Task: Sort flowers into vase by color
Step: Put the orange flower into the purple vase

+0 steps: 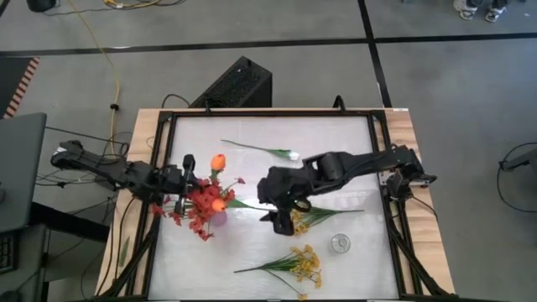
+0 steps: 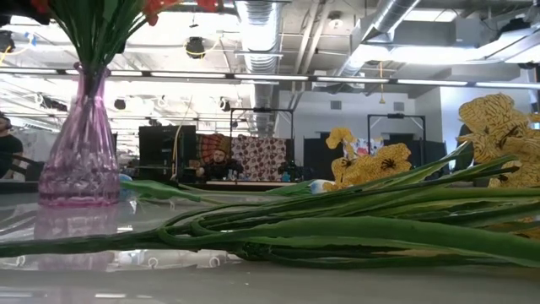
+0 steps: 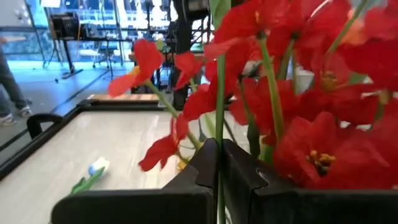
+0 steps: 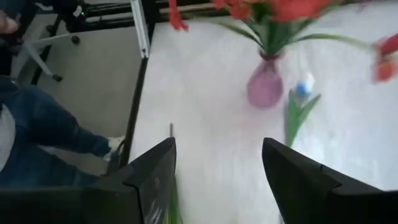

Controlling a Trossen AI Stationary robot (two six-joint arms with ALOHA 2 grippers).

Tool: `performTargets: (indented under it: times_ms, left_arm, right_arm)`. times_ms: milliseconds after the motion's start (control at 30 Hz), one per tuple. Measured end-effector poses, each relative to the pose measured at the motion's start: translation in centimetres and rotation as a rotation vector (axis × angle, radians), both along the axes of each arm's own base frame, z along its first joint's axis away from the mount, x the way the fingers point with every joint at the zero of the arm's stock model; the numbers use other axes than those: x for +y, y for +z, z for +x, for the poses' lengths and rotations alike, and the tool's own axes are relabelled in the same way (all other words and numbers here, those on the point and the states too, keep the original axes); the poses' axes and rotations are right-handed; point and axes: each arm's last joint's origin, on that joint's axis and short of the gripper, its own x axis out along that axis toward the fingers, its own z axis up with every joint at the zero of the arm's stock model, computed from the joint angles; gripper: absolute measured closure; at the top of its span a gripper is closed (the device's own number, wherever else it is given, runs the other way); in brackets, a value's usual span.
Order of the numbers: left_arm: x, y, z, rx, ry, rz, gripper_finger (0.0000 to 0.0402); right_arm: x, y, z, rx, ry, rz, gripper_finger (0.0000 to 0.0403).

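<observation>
The red flowers (image 1: 200,208) stand bunched in the pink vase (image 1: 216,218) at the left side of the bench (image 1: 252,168), with orange tulips (image 1: 218,161) among them. Two yellow sprays lie flat on the bench: one (image 1: 306,220) beside the right claw (image 1: 284,220), the other (image 1: 298,264) nearer the front edge. A white bud stem (image 1: 264,151) lies toward the far edge, well apart from the vase. The left claw (image 3: 219,168) is pinched fully shut on one green stem of the bouquet, up among the blooms, well above the vase mouth. The right claw hangs by the farther yellow spray with its jaws spread wide and nothing between them. The step in hand appears to be reaching for the bouquet with the right claw. To do it well, bring the right claw squarely across a stem rather than the blooms, with one finger on each side, and close only once the stem sits centred.
</observation>
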Motion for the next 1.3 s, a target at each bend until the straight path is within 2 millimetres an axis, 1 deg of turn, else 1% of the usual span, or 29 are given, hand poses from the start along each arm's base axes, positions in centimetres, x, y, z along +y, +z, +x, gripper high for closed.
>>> performTargets:
  times_ms: [100,167,233,400,467,500,633,700,767,833,967,1033,1167,1300]
  left_arm:
    - [0.1,0.3,-0.4,-0.03,-0.013,0.02,0.0401]
    - [0.2,0.5,-0.8,-0.047,-0.02,0.026,0.0401]
    - [0.3,0.6,-1.2,-0.061,-0.026,0.023,0.0401]
    - [0.5,0.3,-2.1,-0.025,-0.056,0.006,0.0401]
    - [0.5,0.1,-2.3,-0.008,-0.076,-0.009,0.0401]
    - [0.5,0.1,-2.4,-0.005,-0.082,-0.015,0.0401]
    - [0.7,0.0,-3.0,-0.003,-0.101,-0.03,0.0401]
    - [0.7,0.0,-3.2,0.001,-0.1,-0.03,0.0401]
    - [0.8,-0.1,-3.4,0.003,-0.096,-0.029,0.0401]
    - [0.9,-0.2,-3.6,0.012,-0.094,-0.026,0.0401]
    - [0.9,-0.4,-3.8,0.027,-0.098,-0.022,0.0401]
    - [1.0,-0.4,-3.9,0.029,-0.1,-0.021,0.0401]
    - [1.0,-0.4,-4.0,0.024,-0.101,-0.028,0.0401]
    - [1.0,-0.4,-4.1,0.017,-0.101,-0.038,0.0401]
  right_arm:
    - [1.6,-1.8,1.4,0.007,0.017,-0.025,0.0138]
    - [2.6,-3.6,2.8,0.012,0.016,-0.043,0.0138]
    - [3.1,-5.3,4.2,0.009,0.01,-0.033,0.0142]
    - [3.1,-9.5,8.6,-0.075,-0.055,-0.009,0.0163]
    - [2.8,-10.9,9.8,-0.098,-0.078,0.011,0.0173]
    - [2.6,-11.3,10.3,-0.112,-0.097,0.028,0.0178]
    - [1.6,-12.1,11.1,-0.109,-0.191,0.038,0.0197]
    - [1.4,-13.5,11.5,-0.097,-0.258,-0.013,0.0202]
    - [1.5,-15.0,12.3,-0.114,-0.301,-0.038,0.0204]
    - [1.8,-16.1,12.8,-0.124,-0.315,-0.025,0.0205]
    - [2.4,-17.6,14.0,-0.183,-0.342,0.045,0.0205]
    - [2.7,-18.1,14.1,-0.19,-0.35,0.048,0.0205]
    - [2.4,-17.8,14.0,-0.202,-0.441,-0.006,0.0205]
    - [2.5,-18.0,13.9,-0.205,-0.466,-0.03,0.0205]
